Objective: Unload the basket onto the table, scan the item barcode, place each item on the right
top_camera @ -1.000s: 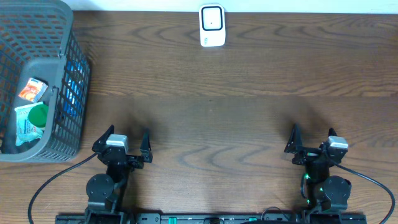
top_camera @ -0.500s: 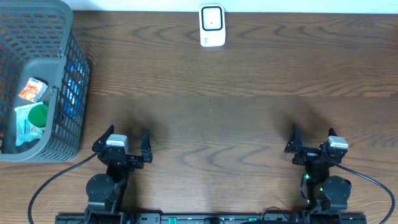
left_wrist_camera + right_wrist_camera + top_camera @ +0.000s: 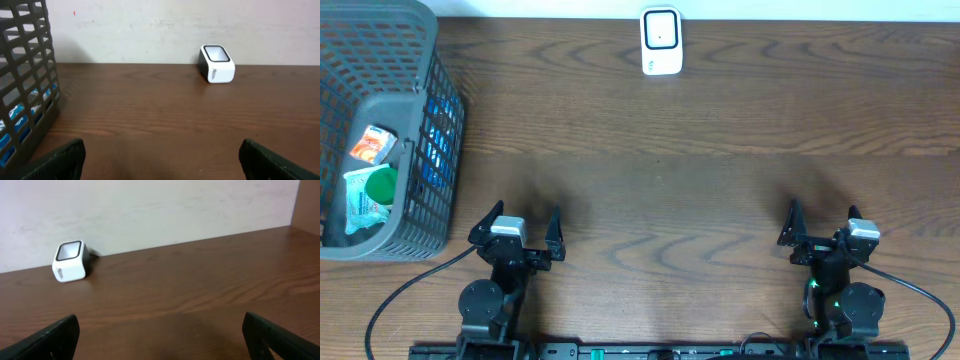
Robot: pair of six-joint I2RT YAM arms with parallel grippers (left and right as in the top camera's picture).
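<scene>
— Jaws gripping anything?
— No. Left gripper (image 3: 519, 223) and right gripper (image 3: 822, 224) gape empty, right of the basket (image 3: 433, 62). Green-capped pouch (image 3: 365, 196) lies inside it; barcode scanner (image 3: 661, 41) sits well right of it.

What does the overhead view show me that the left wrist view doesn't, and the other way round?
Only overhead: the inside of the basket, holding an orange packet and a green-and-white pouch, plus the left tool and right tool in full, both open and empty. Only left wrist: the pale wall behind the table, and the scanner seen from the side. Both: the white scanner at the far edge, the basket's mesh wall with blue packaging behind it, and the brown table.
</scene>
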